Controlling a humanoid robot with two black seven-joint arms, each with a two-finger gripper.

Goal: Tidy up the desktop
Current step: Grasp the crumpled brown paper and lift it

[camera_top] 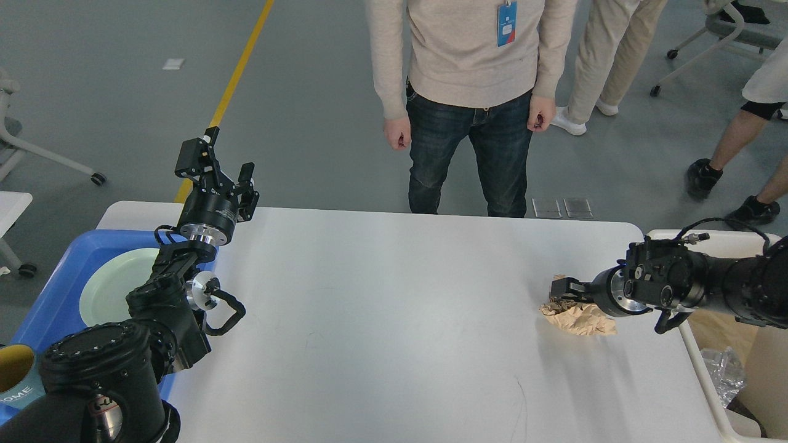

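The desktop [381, 307] is a large white tabletop filling the middle of the head view. A crumpled piece of brown paper [578, 319] lies on it near the right edge. My right gripper [561, 289] comes in from the right and sits at the paper's top left, its dark fingers touching it; whether they are closed on it I cannot tell. My left gripper [225, 169] is raised above the table's far left corner, fingers apart and empty.
A blue tray [61, 289] with a pale green plate [114, 283] sits at the left edge, with a light blue cup [15, 369] at its near end. A cream-white bin [714, 381] holding scrap stands at the right. A person [468, 92] stands behind the table.
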